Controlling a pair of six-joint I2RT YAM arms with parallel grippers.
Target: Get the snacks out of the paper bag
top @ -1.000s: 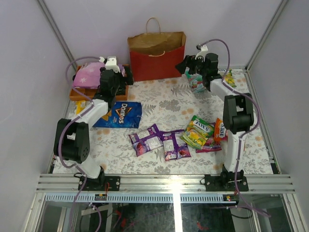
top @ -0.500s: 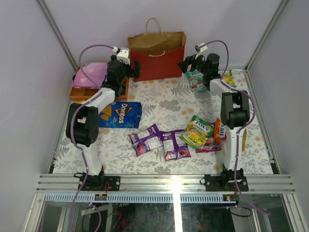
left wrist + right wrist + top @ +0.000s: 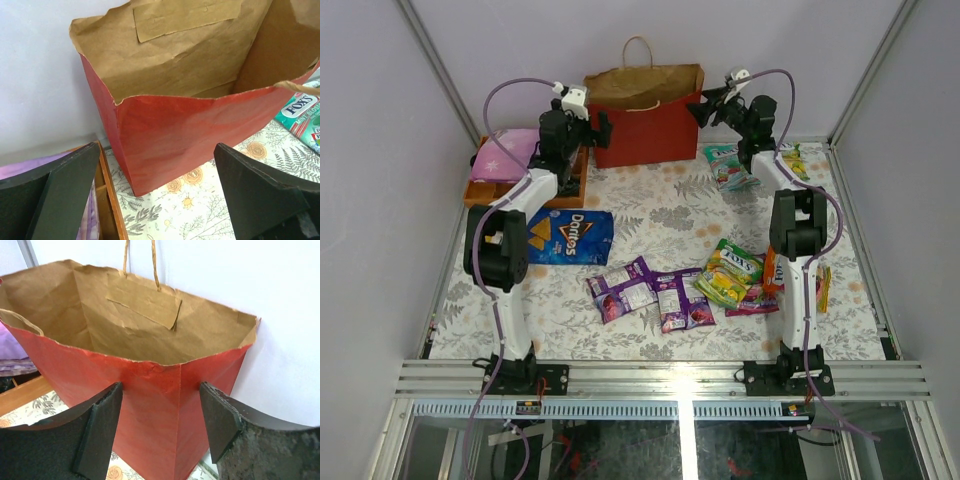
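Observation:
The red paper bag (image 3: 645, 125) stands upright and open at the back of the table. Its brown inside shows no snacks in the left wrist view (image 3: 170, 125) or the right wrist view (image 3: 150, 385). My left gripper (image 3: 600, 128) is open and empty by the bag's left corner (image 3: 155, 200). My right gripper (image 3: 705, 105) is open and empty, its jaws either side of the bag's upper right corner (image 3: 160, 425). On the table lie the blue Doritos bag (image 3: 565, 237), two purple packets (image 3: 620, 288), a green packet (image 3: 730, 272), an orange one (image 3: 772, 268) and a green mint packet (image 3: 728, 165).
An orange compartment tray (image 3: 520, 185) with a pink-purple starry pouch (image 3: 505, 155) sits at the back left, close to my left arm; its edge shows in the left wrist view (image 3: 107, 200). The mint packet (image 3: 302, 117) lies right of the bag. Walls close in behind the bag.
My left gripper swung from over the tray to the bag's left corner. My right gripper rose from beside the bag's right edge to the bag's upper right corner. The mint packet stays on the table.

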